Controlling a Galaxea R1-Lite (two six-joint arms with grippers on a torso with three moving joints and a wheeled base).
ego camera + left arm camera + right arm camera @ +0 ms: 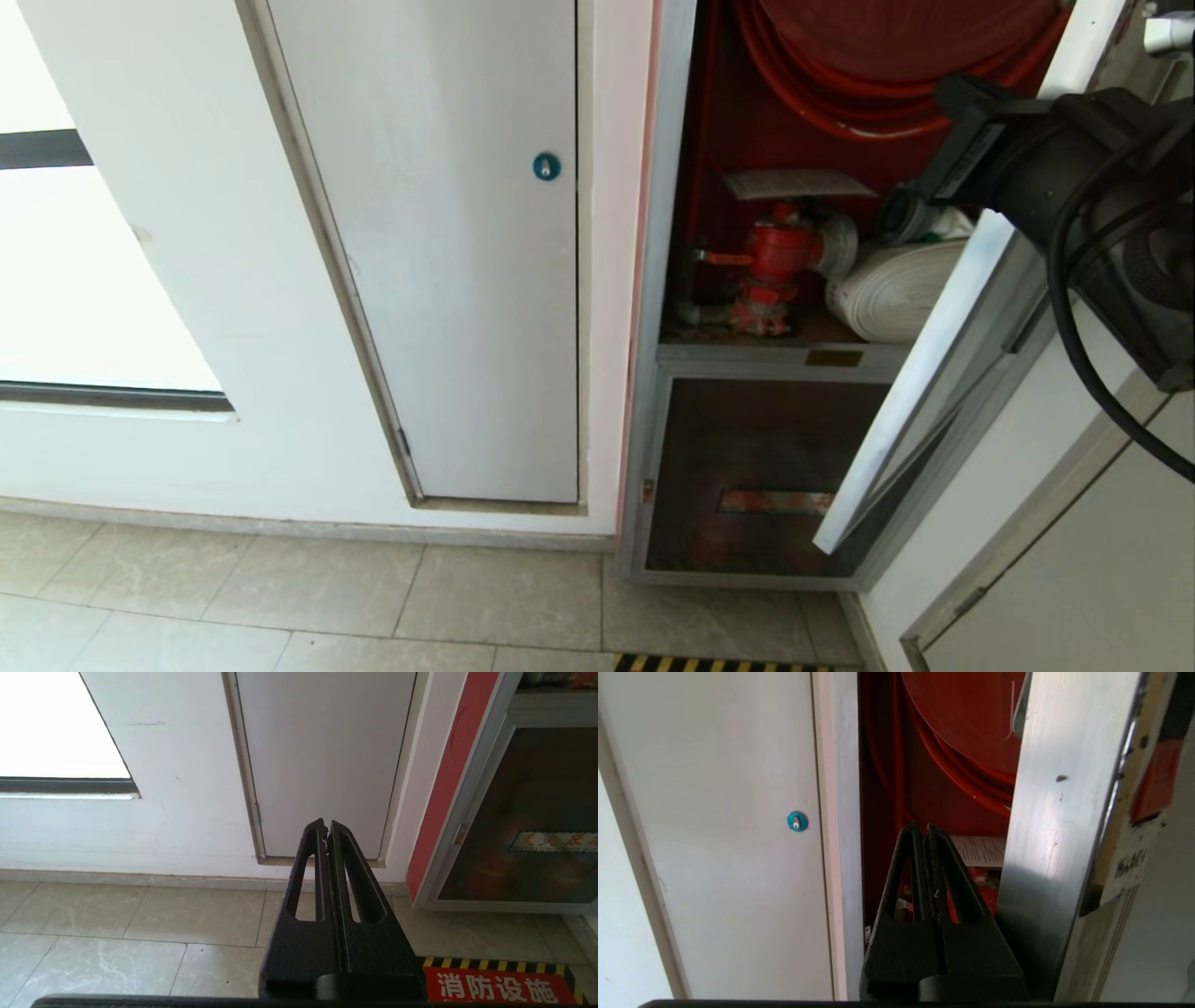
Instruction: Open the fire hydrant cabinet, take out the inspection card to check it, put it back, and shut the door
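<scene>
- Right gripper [923,830] — black fingers pressed together, empty, before the part-open door [1057,812] of brushed aluminium.
- Fire hydrant cabinet [653,280]: red interior, coiled hose; inspection card [798,183] lying above the valve.
- Left gripper [325,826] — closed, over pale floor tiles [140,933].

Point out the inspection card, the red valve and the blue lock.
Inspection card [798,183], head view, middle of the white sheet.
Red valve [780,250], head view, its red body.
Blue lock [546,166], head view, centre of the round lock.
</scene>
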